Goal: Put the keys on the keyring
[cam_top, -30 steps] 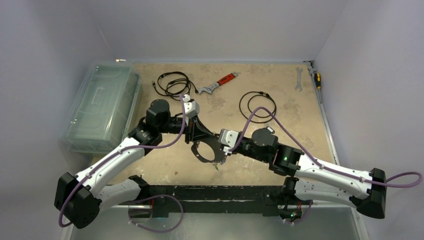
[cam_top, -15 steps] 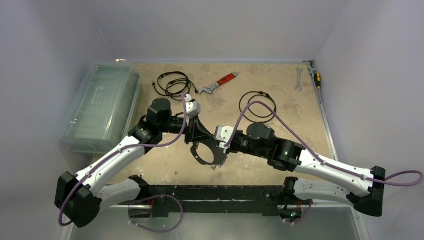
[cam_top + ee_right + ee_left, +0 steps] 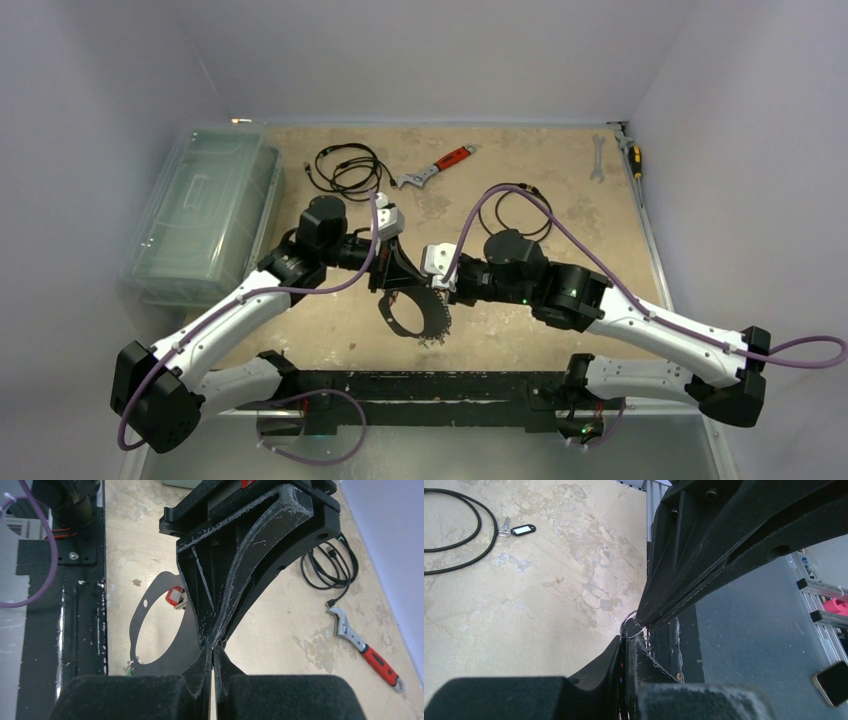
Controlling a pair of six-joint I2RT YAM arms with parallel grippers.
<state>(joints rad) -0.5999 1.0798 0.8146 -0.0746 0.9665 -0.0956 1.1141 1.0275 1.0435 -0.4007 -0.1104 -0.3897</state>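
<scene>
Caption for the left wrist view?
Left end effector shut on a thin wire keyring, tip to tip with the shut right end effector; a dark-tagged key lies on the table.

no readable text, labels, brands, numbers or signs in any view

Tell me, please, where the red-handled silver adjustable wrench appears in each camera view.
Top external: red-handled silver adjustable wrench, far centre of the table.
Left wrist: not in it.
Right wrist: near the lower right corner.
Shared landmark: coiled black cable beside its silver head, in both those views.
</scene>
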